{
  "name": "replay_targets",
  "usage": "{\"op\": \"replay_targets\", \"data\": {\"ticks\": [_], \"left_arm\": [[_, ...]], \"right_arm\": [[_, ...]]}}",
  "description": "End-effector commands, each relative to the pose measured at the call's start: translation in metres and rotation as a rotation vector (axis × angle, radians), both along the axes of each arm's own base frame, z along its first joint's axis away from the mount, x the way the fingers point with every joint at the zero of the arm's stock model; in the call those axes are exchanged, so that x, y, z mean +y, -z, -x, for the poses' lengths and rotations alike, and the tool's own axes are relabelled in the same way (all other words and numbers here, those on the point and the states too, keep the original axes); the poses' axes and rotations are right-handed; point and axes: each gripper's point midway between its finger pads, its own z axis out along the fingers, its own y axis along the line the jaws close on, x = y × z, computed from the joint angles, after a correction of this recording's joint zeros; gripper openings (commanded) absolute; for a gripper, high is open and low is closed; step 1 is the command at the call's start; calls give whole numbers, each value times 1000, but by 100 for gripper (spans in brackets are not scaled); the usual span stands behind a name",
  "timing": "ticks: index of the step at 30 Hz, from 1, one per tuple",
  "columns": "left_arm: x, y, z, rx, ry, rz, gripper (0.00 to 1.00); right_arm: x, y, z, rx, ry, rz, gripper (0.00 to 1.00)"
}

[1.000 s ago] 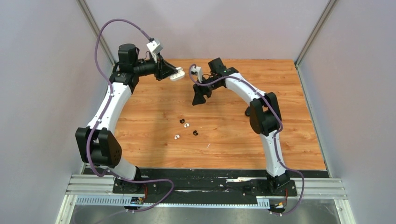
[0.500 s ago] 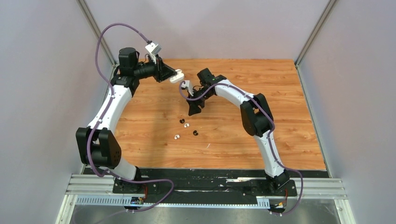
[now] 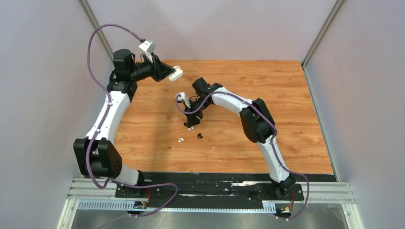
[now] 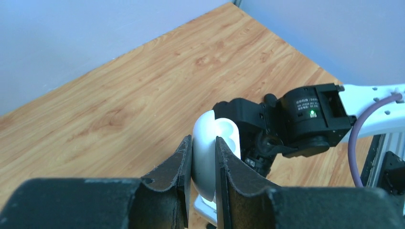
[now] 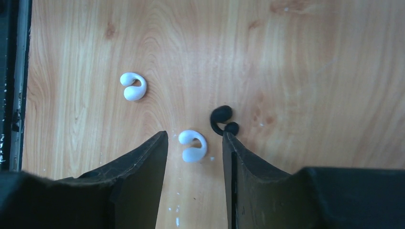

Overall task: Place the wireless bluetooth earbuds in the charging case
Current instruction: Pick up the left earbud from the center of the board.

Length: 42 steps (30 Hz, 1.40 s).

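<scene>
- White earbud [image 5: 192, 144] – lies flat on the wooden table [image 5: 310, 71], in the gap between the two fingers of the right gripper [image 5: 194, 134]. Bare wood shows on both sides of it, so neither finger touches it.
- Right gripper – lowered over the cluster and spread apart, holding nothing.
- Black earbud [image 5: 223, 119] – on the wood just beside the tip of one right finger, at its inner edge. Cannot tell whether they touch.
- Second white earbud [image 5: 133, 86] – also loose on the table, apart from the first and outside the fingers, towards the near edge.
- Second black earbud [image 3: 199, 136] – seen from the top camera, on the table just to the near side of the right gripper and clear of it. All four earbuds sit on the wood; none is in a container.
- Charging case [image 4: 210, 157] – white and rounded, held up off the table at the far left, well apart from the earbuds. A hollow in its upper part faces the left wrist camera; what is inside cannot be made out.
- Left gripper [image 4: 202, 143] – clamped on the case, one finger against each flat side, the case's rounded end sticking out past the fingertips.
- The right arm's dark wrist housing shows behind the case in the left wrist view.
</scene>
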Motion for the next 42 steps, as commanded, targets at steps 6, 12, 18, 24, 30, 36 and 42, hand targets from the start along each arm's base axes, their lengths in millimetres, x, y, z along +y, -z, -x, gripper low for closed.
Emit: {"op": "replay_targets", "data": {"ticks": [6, 12, 18, 24, 30, 36, 42], "left_arm": [[12, -21, 28, -74, -15, 8, 0], [13, -6, 54, -35, 37, -59, 0], [17, -13, 64, -33, 1, -69, 0], [15, -29, 71, 2, -23, 9, 0], [16, -36, 76, -30, -36, 11, 0], [12, -43, 91, -92, 23, 0, 0], [12, -47, 97, -117, 30, -19, 0]], "right_arm": [[-2, -26, 15, -45, -44, -37, 43], [6, -44, 9, -50, -1, -62, 42], [12, -54, 11, -85, -5, -81, 42], [17, -54, 12, -90, -19, -88, 42], [27, -48, 23, -95, -45, -73, 42], [35, -44, 33, -88, -69, -70, 43], [42, -41, 39, -80, -89, -75, 43]]}}
